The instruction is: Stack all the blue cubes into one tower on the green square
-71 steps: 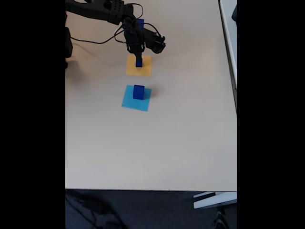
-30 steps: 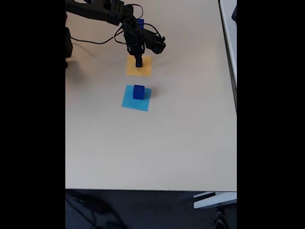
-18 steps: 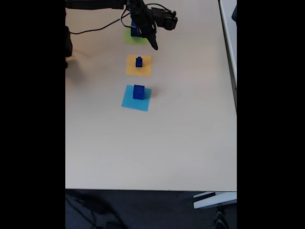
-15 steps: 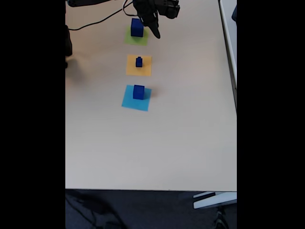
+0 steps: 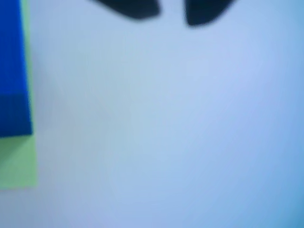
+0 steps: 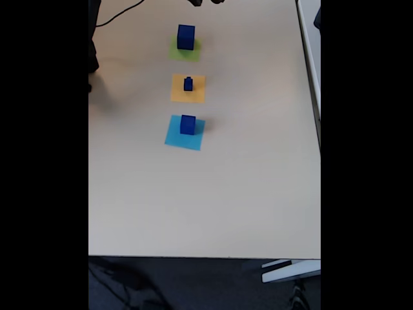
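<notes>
In the fixed view we locate three blue cubes in a row on the worktop [image 6: 245,194]: the largest cube [image 6: 186,37] on the green square [image 6: 184,51] near the far edge, the smallest cube [image 6: 188,84] on the orange square [image 6: 188,88], and a mid-sized cube [image 6: 188,124] on the light-blue square [image 6: 184,133]. In the wrist view the tool [image 5: 172,16] hangs beside the largest cube, its blurred tips slightly apart and empty.

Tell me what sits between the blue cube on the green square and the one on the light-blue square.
In the fixed view, the orange square lies between them, with the smallest blue cube standing on it, in line with the largest cube and the middle cube.
</notes>
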Action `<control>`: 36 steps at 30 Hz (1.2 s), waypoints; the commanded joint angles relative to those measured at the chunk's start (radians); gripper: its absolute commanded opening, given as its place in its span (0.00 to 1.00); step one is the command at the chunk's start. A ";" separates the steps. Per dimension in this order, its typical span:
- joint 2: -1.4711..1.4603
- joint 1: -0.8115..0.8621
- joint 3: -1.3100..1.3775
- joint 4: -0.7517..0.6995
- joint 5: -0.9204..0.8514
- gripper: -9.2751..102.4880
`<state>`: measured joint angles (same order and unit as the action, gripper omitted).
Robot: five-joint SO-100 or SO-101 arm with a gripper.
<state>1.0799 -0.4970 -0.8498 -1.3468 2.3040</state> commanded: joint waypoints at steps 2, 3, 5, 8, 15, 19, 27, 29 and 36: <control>-0.005 -0.021 0.069 -0.015 0.040 0.08; -0.015 -0.026 0.069 -0.015 0.046 0.08; -0.038 -0.034 0.072 -0.012 0.060 0.08; -0.081 -0.038 0.081 -0.003 0.063 0.08; -0.109 -0.038 0.057 0.021 0.067 0.08; -0.087 -0.028 0.005 0.049 0.049 0.08; -0.078 -0.014 -0.055 0.089 0.029 0.08; -0.072 -0.011 -0.071 0.095 0.025 0.08; -0.037 0.006 -0.147 0.124 -0.005 0.08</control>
<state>0.9480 -0.5047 -0.9833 -1.2517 2.3132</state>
